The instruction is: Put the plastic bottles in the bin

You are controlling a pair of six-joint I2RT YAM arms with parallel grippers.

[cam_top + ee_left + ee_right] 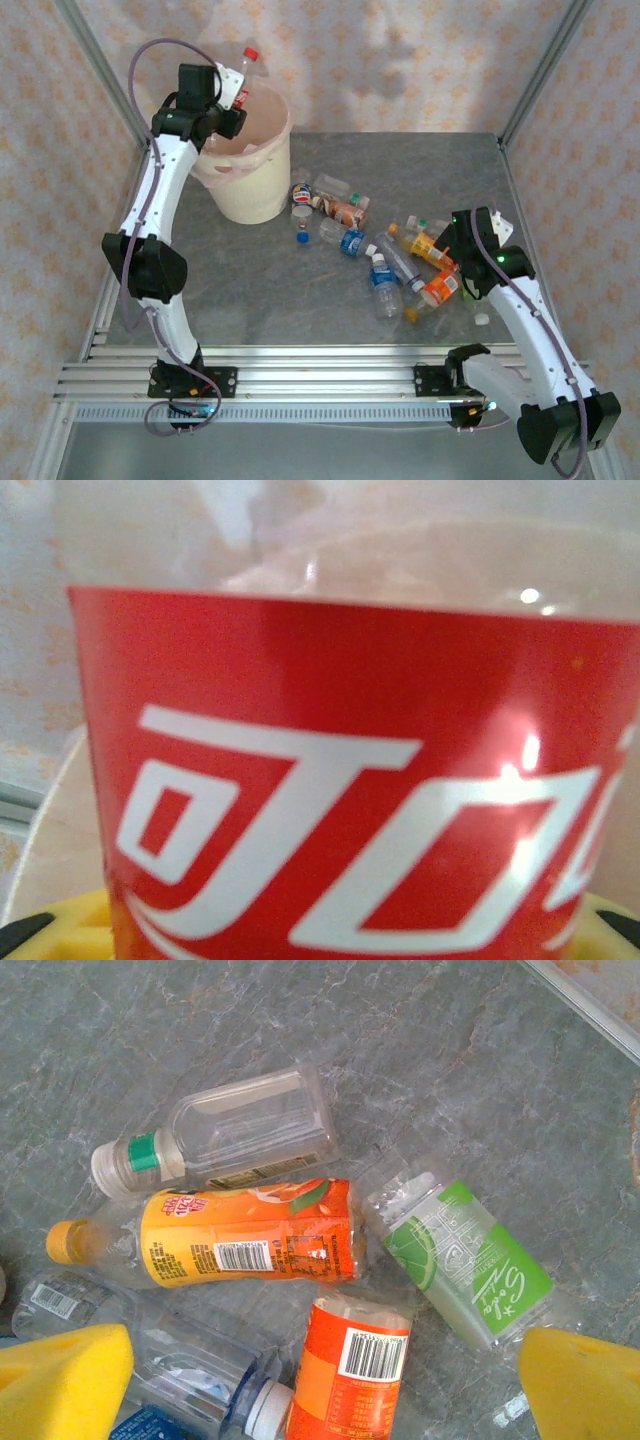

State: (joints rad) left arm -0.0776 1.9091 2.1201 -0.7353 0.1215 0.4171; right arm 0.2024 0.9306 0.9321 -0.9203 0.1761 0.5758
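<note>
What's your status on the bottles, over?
Left claw shut on red-label bottle above bin. Right claw open over bottle pile. No obstruction seen.

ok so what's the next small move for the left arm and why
Probably open the left gripper and let go. It holds the red-labelled bottle, which appears to hang over the pink-lined mouth of the bin, so the bottle should fall inside.

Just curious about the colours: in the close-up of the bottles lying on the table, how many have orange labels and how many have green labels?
Orange-label bottles: 2
Green-label bottles: 1
Total: 3
</note>
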